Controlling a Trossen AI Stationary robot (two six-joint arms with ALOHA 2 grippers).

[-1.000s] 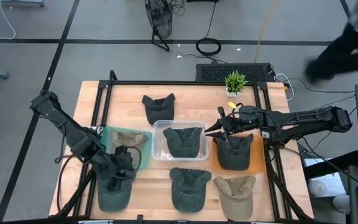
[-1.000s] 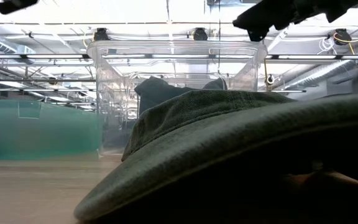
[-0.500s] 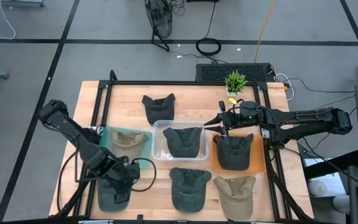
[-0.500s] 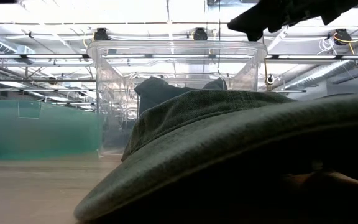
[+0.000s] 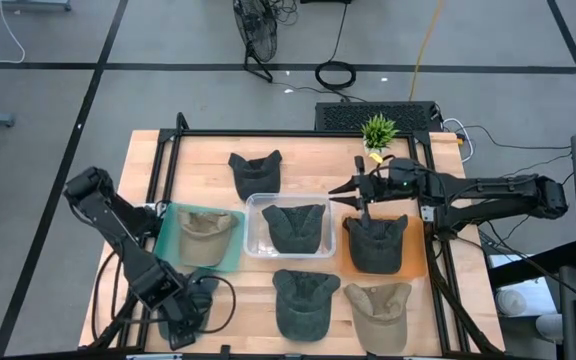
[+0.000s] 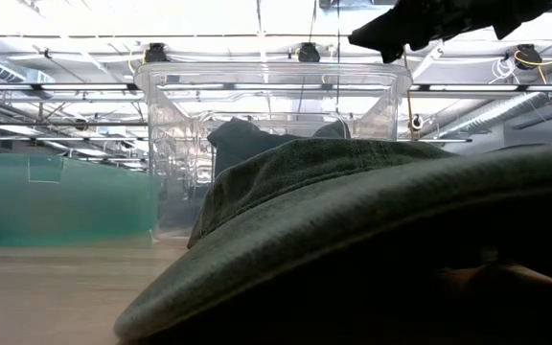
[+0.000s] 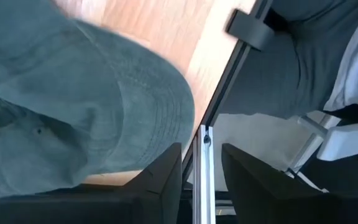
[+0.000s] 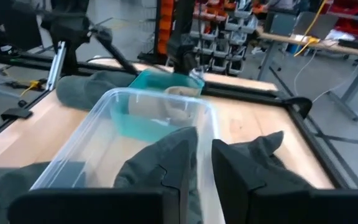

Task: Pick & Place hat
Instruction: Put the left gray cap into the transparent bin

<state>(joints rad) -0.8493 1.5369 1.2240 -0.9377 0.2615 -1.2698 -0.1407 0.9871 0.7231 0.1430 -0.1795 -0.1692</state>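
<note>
Several caps lie on the table. In the high view a dark cap [image 5: 296, 225] sits in a clear bin [image 5: 254, 205], a tan cap [image 5: 203, 228] in a teal tray and a dark cap [image 5: 376, 243] on an orange tray. My left gripper [image 5: 190, 325] hangs open at the near left corner over a grey-green cap [image 7: 86, 106], its fingers beside the brim at the table's edge rail. My right gripper [image 5: 346, 195] hovers open above the gap between the bin [image 8: 123, 99] and the orange tray.
More caps lie loose: a dark one [image 5: 255, 172] toward the far edge, a dark one [image 5: 305, 300] at the near middle and a tan one [image 5: 378, 310] near right. A small potted plant [image 5: 378, 130] stands at the far right. A black frame [image 5: 298, 135] borders the table.
My left gripper has travelled toward the table's near edge, from above the teal tray's near corner to the near left corner over the grey-green cap. My right gripper has drifted slightly toward the far edge.
</note>
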